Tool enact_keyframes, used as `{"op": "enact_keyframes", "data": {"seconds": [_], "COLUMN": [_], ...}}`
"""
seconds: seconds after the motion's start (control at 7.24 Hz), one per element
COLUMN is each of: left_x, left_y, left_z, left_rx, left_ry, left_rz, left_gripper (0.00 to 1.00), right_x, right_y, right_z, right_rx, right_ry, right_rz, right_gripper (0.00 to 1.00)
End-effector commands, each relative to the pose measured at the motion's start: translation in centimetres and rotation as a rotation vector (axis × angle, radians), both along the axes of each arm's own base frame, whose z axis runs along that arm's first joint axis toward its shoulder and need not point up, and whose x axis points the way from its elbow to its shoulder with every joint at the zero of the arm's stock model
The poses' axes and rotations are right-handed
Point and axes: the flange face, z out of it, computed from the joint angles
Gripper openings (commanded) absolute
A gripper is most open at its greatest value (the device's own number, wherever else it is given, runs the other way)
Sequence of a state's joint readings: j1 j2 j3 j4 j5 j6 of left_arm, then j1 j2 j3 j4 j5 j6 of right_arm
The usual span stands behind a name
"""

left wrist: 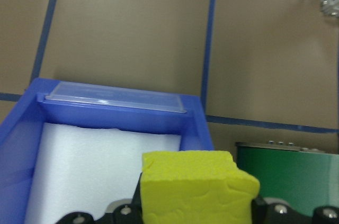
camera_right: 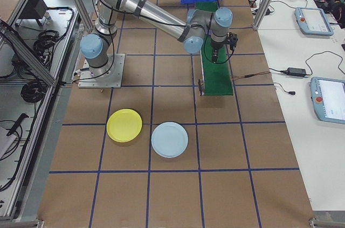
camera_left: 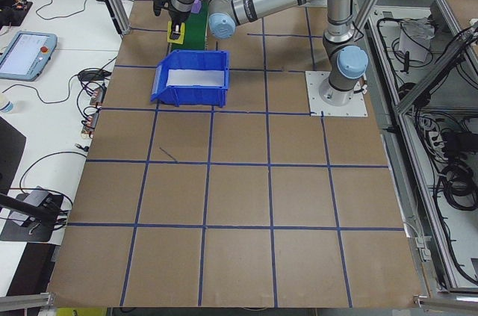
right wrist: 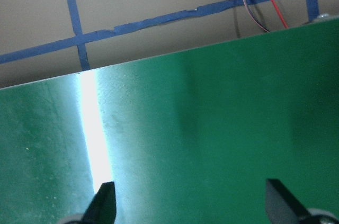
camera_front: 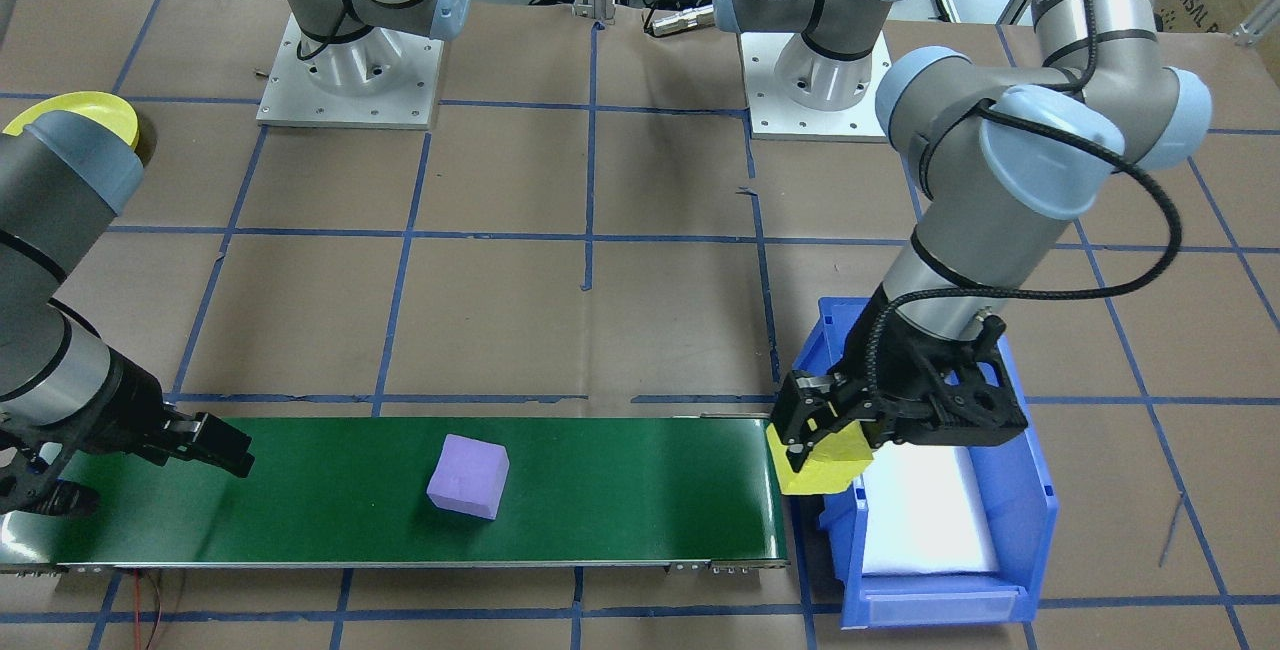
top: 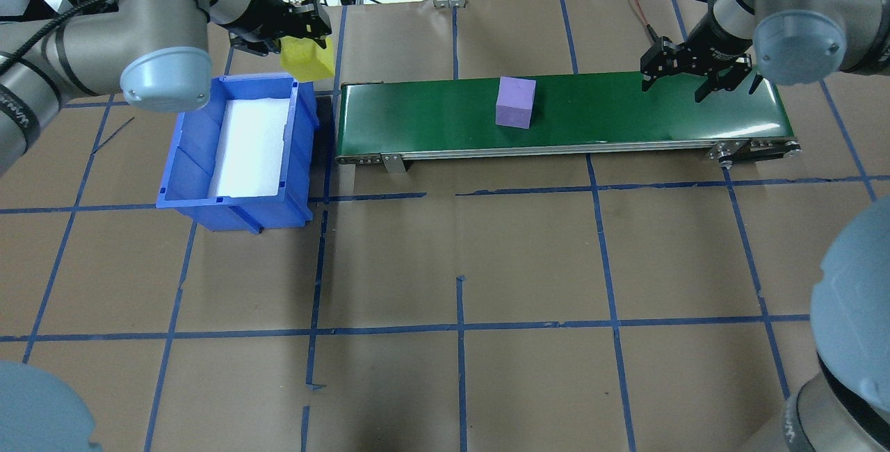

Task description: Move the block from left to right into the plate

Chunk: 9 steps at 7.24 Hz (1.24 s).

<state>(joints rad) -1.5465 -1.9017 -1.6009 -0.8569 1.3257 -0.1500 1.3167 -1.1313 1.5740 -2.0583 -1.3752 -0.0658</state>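
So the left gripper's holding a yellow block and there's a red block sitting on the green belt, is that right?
Not quite: the block on the green belt is purple, not red, as the overhead view shows. The left gripper does hold a yellow block.

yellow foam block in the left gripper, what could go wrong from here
The yellow foam block hangs over the gap between the blue plastic bin and the green conveyor belt; released now, it might miss the belt. The open right gripper might mistime grabbing the purple foam cube.
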Motion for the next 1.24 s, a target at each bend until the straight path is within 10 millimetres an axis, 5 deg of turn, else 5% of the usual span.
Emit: {"op": "enact_keyframes", "data": {"seconds": [0.0,0.41,0.55,0.69,0.83,1.11], "left_x": [-2.7,-2.9,-3.0,-3.0,-2.9,-1.8], "left_y": [0.7,-0.5,-0.7,-0.7,-0.5,2.5], "left_z": [-3.5,-8.6,-9.6,-9.6,-8.4,-2.5], "left_rx": [0.044,0.067,0.083,0.083,0.066,0.148], "left_ry": [0.008,0.008,0.007,0.008,0.003,-0.103], "left_rz": [-0.007,-0.010,-0.012,-0.009,-0.012,0.018], "left_gripper": [0.33,0.40,0.87,0.99,1.00,1.00], "right_x": [0.2,0.3,0.6,1.0,1.1,1.2], "right_y": [-0.2,-0.1,-0.1,-0.2,-0.2,-0.3], "right_z": [-0.3,-0.3,-0.4,-0.3,-0.2,-0.1], "right_rx": [-0.022,-0.016,-0.019,-0.028,-0.029,-0.033], "right_ry": [-0.038,-0.043,-0.078,-0.114,-0.116,-0.134], "right_rz": [-0.006,-0.034,-0.041,-0.038,-0.038,-0.042], "right_gripper": [1.00,1.00,1.00,1.00,1.00,1.00]}}
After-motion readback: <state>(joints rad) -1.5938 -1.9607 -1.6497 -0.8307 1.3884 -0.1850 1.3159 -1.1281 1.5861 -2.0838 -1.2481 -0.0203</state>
